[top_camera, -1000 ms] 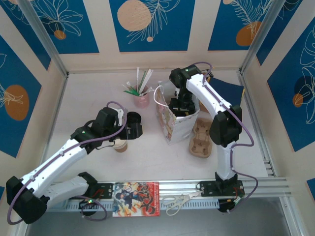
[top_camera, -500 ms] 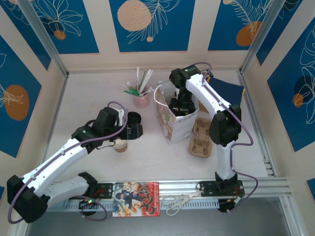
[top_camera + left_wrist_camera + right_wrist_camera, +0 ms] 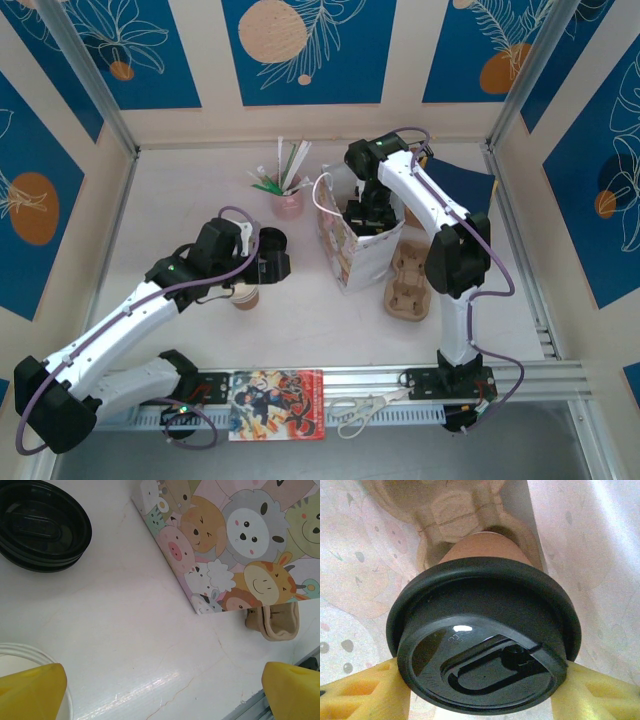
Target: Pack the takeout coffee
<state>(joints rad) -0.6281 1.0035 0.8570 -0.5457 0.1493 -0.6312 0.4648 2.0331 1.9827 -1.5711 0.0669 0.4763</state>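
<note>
White desk (image 3: 180,200): left jaws gape by a round kraft-brown paper cup (image 3: 245,296), likely crushable; I'd pinch mid-wall. Right jaws clasp a black-lidded cup (image 3: 482,630).

Viewed from my remote station: the bag (image 3: 358,255) stands mid-bench (image 3: 170,200), with my right hand (image 3: 366,215) inside it, its fingers either side of a lidded cup (image 3: 485,645) seated in a carrier (image 3: 455,510). A second carrier (image 3: 408,282) lies just right of the bag. The straw cup (image 3: 288,203) stands behind-left and the lids (image 3: 270,240) left. The open cup (image 3: 245,294) sits before them, beside my left hand (image 3: 278,264).
</note>
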